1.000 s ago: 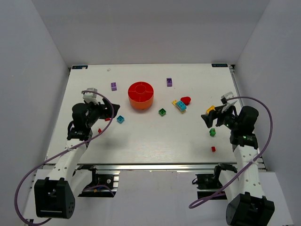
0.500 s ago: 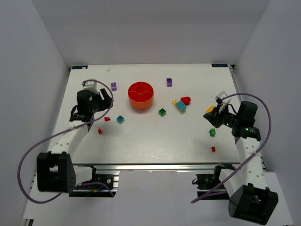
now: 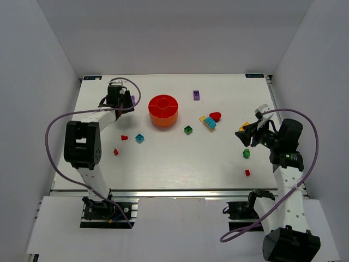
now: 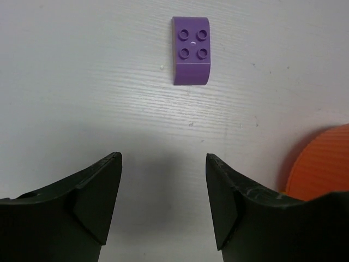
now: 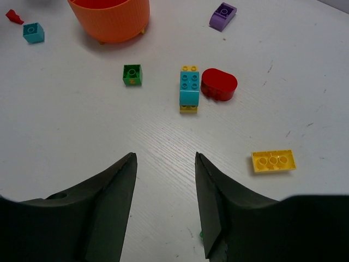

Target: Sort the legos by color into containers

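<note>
Left wrist — jaws apart near brick point(image 4: 191, 50)

A purple brick point(image 4: 191, 49), red-orange ribbed bowl point(image 5: 112, 24), yellow plate point(image 5: 274, 161), green cube point(image 5: 131, 74), white table point(image 3: 180, 158).

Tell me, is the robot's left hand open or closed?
Open. The left hand has its fingers apart, bare table between them; the purple brick lies ahead, not held.
</note>
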Available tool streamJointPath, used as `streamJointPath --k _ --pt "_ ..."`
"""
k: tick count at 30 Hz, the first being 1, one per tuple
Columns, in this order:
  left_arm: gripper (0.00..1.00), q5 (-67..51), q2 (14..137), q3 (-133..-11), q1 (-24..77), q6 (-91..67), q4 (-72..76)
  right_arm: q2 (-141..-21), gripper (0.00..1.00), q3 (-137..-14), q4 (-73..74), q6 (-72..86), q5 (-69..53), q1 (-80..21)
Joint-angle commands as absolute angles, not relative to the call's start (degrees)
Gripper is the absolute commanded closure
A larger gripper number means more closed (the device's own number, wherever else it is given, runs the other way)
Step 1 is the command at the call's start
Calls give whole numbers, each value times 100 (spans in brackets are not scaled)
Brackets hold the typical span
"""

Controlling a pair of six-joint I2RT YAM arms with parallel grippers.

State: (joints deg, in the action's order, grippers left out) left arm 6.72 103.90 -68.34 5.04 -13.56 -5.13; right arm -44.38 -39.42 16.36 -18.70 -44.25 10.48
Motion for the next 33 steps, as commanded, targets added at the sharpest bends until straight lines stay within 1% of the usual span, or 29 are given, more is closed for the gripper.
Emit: streamJointPath --k 1,9,10,13,18,21,24,27,30,33 --pt "28 844 10660 -7321 703 -1195 -343 -4403 47 -3990 1459 -1740 -4412 1037" --pt "23 1335 12003 -8768 949 -1063 -491 -4482 47 -3999 1468 -1740 -4307 1020" --pt "22 1388 12119 -8771 949 -1063 -562 -4491 47 -3999 1468 -1740 -4298 1011" --pt "21 1712 12540 -9516 949 -1020 -834 -4517 47 -4008 1468 -1740 -4289 1019" --pt "20 1960 12911 -9949 949 -932 -923 -4579 47 -4025 1494 -1740 -4280 1002" --pt "20 1881 13051 -10081 949 -870 -888 -4623 47 -4043 1520 -1740 -4280 1002" --pt "21 1802 13253 -10344 949 -888 -1028 -4649 47 -4043 1520 -1749 -4245 1002" --pt "26 1758 13342 -10389 949 -896 -1037 -4658 47 -4043 1521 -1749 -4201 1002" --pt "34 1723 13377 -10406 949 -914 -1028 -4658 47 -4052 1512 -1749 -4166 1002" --pt "39 1696 13421 -10406 949 -940 -1125 -4667 47 -4043 1503 -1749 -4148 1011"
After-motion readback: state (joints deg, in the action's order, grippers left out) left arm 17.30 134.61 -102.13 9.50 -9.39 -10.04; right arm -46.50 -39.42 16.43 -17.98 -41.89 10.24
